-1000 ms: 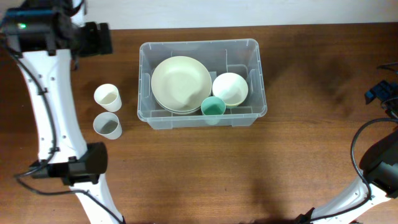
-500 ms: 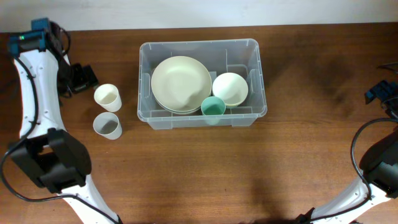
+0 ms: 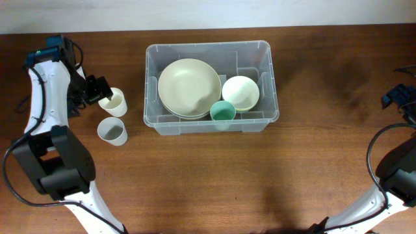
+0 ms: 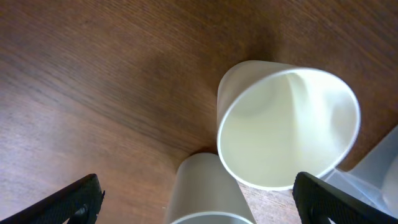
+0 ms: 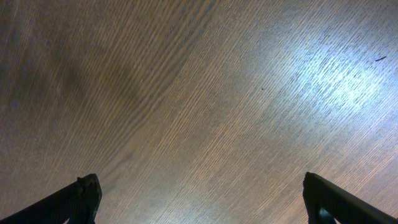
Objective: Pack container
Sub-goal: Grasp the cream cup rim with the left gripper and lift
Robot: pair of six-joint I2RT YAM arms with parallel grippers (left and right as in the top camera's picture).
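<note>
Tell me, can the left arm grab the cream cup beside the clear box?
Probably yes. The left pincer is open and hovers right by the cream cup, and nothing sits between them.

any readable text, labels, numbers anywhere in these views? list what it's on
None can be read in any view.
container: no print or label shows; the plates, white bowl and teal cup cover much of its base.
cream cup and grey cup: plain.
Arms: no legible markings.
</note>
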